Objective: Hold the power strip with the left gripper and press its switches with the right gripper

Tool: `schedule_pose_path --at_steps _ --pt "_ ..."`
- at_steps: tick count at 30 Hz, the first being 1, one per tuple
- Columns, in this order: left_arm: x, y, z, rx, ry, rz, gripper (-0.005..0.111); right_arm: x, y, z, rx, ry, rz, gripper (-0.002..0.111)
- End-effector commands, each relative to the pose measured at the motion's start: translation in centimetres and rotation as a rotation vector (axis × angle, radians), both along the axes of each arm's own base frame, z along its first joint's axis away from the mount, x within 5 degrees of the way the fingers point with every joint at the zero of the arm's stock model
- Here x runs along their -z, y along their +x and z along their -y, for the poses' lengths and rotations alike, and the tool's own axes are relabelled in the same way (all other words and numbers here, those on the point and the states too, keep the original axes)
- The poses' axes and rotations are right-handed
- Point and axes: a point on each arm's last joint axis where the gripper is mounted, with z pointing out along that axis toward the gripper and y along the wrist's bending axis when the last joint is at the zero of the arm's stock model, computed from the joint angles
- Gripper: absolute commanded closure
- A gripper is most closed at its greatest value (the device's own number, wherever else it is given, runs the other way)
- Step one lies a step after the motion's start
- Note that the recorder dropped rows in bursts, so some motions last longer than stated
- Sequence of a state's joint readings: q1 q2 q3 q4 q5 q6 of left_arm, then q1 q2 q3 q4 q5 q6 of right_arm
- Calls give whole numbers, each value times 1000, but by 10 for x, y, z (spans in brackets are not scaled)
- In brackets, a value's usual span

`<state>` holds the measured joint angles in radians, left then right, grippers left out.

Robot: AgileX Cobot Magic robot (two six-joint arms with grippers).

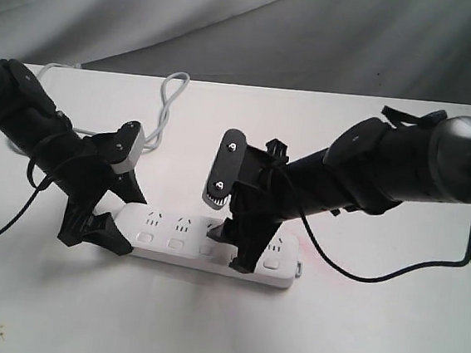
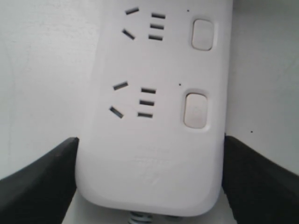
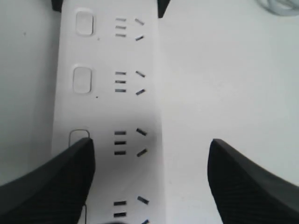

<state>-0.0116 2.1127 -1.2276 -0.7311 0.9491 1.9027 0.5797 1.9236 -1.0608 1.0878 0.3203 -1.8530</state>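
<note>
The long white power strip (image 1: 175, 236) lies flat on the white table. My left gripper (image 1: 127, 220) is shut on its rounded cord end, with a black finger (image 2: 42, 182) against each long side of the power strip (image 2: 154, 154). Two switches (image 2: 195, 110) show just beyond that grip. My right gripper (image 1: 233, 247) is open and straddles the strip's far edge near the middle. One of its fingers (image 3: 56, 186) covers most of the third switch (image 3: 78, 135), and the other finger (image 3: 252, 182) is over bare table. Two further switches (image 3: 82, 80) lie uncovered on the power strip (image 3: 140, 112).
The thin grey cord (image 1: 166, 103) loops across the table behind the left arm toward the back left. A grey cloth backdrop (image 1: 316, 34) hangs behind the table. A black cable (image 1: 376, 278) droops from the right arm to the tabletop.
</note>
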Motion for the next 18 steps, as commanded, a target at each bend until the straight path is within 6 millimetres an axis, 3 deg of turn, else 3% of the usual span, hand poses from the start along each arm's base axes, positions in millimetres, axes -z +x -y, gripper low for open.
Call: schedule_pose_path --at_steps 1,7,18 --pt "2 -2 1 11 -1 -23 43 -19 -7 6 0 10 39 45" --pt "2 -2 1 8 0 -24 43 -11 -10 19 30 -15 20 45" --pt "2 -2 1 12 -1 -22 43 -10 -8 22 54 -28 43 45"
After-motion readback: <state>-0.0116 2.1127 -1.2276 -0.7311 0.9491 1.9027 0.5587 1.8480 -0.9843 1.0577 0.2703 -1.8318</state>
